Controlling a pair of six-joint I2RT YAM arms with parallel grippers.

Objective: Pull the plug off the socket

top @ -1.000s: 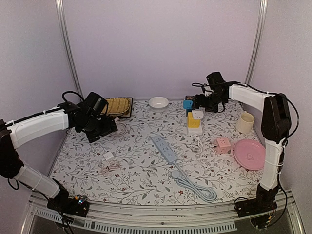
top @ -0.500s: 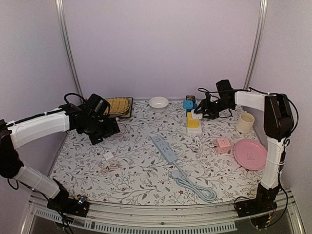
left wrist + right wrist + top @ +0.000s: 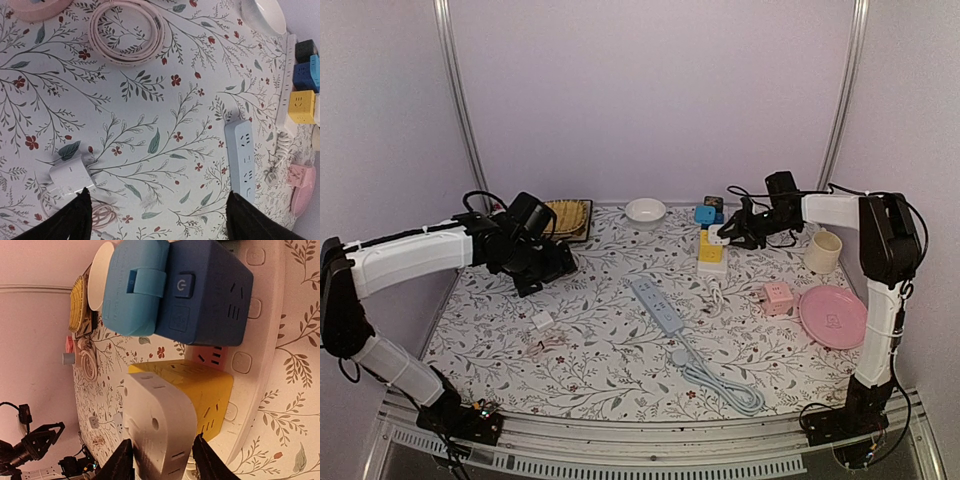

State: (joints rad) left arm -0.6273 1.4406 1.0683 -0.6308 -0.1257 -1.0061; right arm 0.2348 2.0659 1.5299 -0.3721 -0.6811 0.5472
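From above: the white plug (image 3: 721,236) sat on the yellow cube (image 3: 711,250), far and right of centre. Yank it and the cube and strip (image 3: 714,268) might lift too, with nothing pinning them! The right claw (image 3: 728,235) reached in sideways, held low. Left wrist: the left claw (image 3: 160,225) gaped wide, empty. Right wrist: the fingers (image 3: 205,460) pinched the plug's sides.

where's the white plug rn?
Top view, back right: the white plug sits atop the yellow cube on the white strip, between the right gripper's fingers.
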